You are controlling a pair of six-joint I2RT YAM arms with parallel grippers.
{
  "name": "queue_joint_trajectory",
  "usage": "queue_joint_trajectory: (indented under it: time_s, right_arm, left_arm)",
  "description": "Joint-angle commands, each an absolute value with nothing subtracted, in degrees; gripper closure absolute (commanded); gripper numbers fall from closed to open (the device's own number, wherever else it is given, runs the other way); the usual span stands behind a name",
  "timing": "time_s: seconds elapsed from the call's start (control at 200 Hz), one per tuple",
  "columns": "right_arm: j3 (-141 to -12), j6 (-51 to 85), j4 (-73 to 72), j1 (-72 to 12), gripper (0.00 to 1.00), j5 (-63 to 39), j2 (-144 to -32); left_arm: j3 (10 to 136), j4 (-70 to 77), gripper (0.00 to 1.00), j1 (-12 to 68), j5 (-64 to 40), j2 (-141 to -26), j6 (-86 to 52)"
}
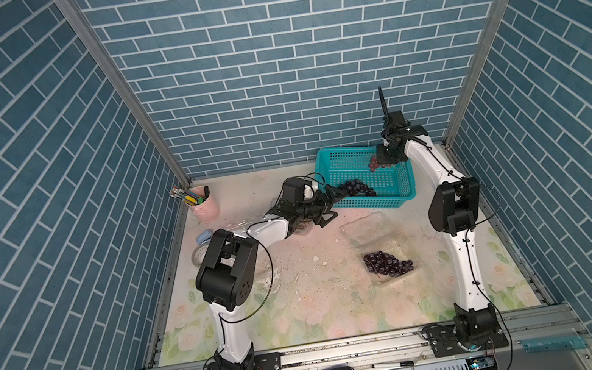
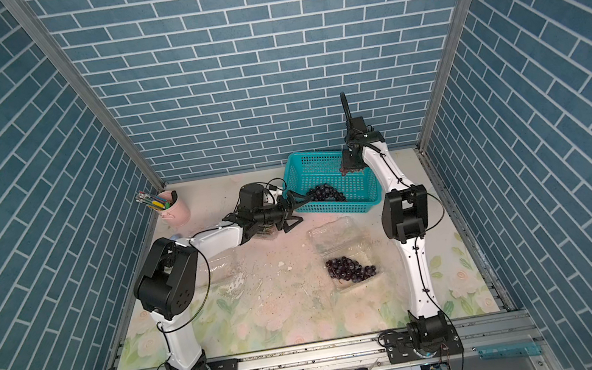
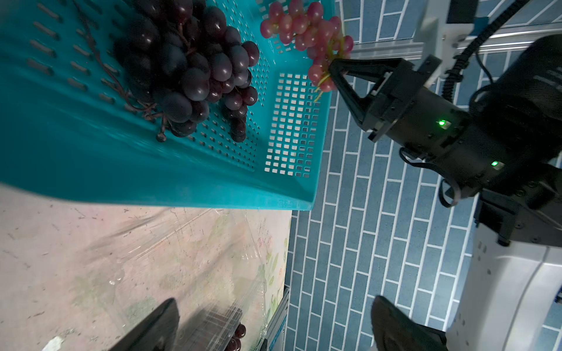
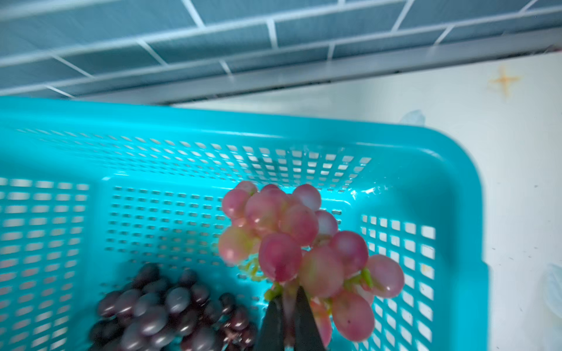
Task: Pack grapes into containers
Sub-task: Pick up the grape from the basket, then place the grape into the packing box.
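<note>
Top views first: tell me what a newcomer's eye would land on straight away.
The teal basket at the back, with a dark grape bunch lying inside. At its far corner the right gripper, jaws shut, holds a pink grape bunch by the stem. Nearer the front, a clear container holds more dark grapes.

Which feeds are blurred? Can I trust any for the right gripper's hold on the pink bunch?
Right wrist view: teal basket and dark grapes are smeared, pink bunch only slightly soft. Left wrist view: sharpest on the right gripper, shut on the bunch's stems; left gripper fingers out of focus. Both top views: even light, clear container barely shows.
</note>
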State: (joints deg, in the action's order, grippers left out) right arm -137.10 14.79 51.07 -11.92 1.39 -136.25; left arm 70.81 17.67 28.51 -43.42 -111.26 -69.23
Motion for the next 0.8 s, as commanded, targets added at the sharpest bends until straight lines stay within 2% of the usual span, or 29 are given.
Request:
queue_joint_trajectory:
  time_s: [0.0,0.29,0.795]
  right_arm:
    - [-135.5,16.7,52.7,-11.7,0.97,-0.8,-131.5]
    - [-125.9,17.9,52.7,-11.9,0.97,-2.6,-118.8]
    - [-87.4,20.5,51.8,-18.3,0.96,-3.7,-81.1]
  left_arm:
    - [70.6,18.6,0.00,28.7,-44.0,-110.3,-69.0]
    - [68.6,19.0,0.00,29.3,-43.6,-107.4,-68.9]
    - [62.9,17.9,0.01,32.4,-41.2,-100.6,-67.4]
